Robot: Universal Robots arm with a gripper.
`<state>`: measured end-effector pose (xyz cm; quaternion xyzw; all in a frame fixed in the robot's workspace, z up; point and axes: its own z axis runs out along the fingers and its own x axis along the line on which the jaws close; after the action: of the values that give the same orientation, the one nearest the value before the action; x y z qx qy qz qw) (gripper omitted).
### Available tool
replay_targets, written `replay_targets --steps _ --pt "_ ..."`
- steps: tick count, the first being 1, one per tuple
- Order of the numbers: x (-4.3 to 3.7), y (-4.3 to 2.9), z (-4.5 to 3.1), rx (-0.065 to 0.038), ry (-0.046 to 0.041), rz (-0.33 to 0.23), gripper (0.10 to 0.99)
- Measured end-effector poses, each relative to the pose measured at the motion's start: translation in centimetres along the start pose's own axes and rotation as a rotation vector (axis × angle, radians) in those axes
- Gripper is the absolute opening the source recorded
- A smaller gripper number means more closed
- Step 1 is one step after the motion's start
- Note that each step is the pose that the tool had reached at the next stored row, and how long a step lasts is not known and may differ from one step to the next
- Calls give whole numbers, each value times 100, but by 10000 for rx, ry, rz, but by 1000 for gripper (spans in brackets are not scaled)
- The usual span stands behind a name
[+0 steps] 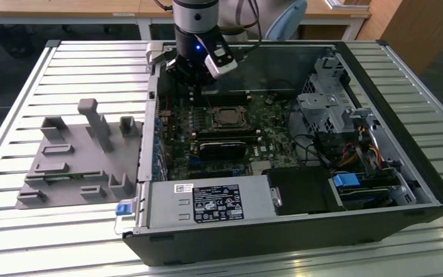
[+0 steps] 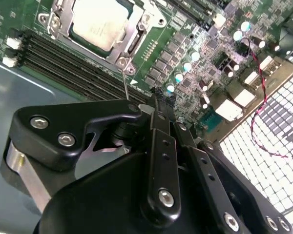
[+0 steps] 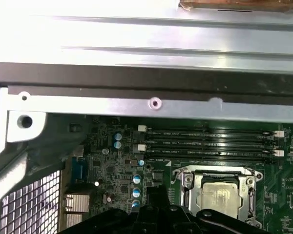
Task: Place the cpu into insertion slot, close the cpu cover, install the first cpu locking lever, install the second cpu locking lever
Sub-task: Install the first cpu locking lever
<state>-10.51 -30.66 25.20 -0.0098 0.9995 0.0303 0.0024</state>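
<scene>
The cpu (image 2: 98, 22) sits flat in the insertion slot (image 1: 212, 118), pale metal top facing up, so the placing looks done. The cpu cover (image 2: 132, 34) lies down around it, its cut-out framing the chip. I judge it closed, which is why the top shows through the frame.

From the socket corner a thin wire locking lever (image 2: 125, 83) stands up off the board and runs to the tip of my claw (image 2: 154, 105). It has not been tucked down, so the cover is not clamped yet. In both wrist views the claw looks drawn shut at its tip. Whether the wire is pinched in it or just touches it I cannot tell.

In the exterior view the claw hangs low over the green motherboard (image 1: 264, 147), just beyond the socket on the side of the long black memory slots (image 3: 210, 144). That is where the lever's free end reaches.

All of this sits inside the open computer case (image 1: 406, 190), which lies on its side on the slatted metal desk (image 1: 52, 236) so that I can come at the board from above. A grey parts fixture (image 1: 67, 167) rests beside the case at the exterior view's left, well apart from the claw.
</scene>
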Motion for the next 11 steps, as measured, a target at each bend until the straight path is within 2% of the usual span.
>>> replay_targets --steps 7,11 --pt "5 71 8 0 0 -1 106" --pt "-27 99 15 0 1 -1 106"
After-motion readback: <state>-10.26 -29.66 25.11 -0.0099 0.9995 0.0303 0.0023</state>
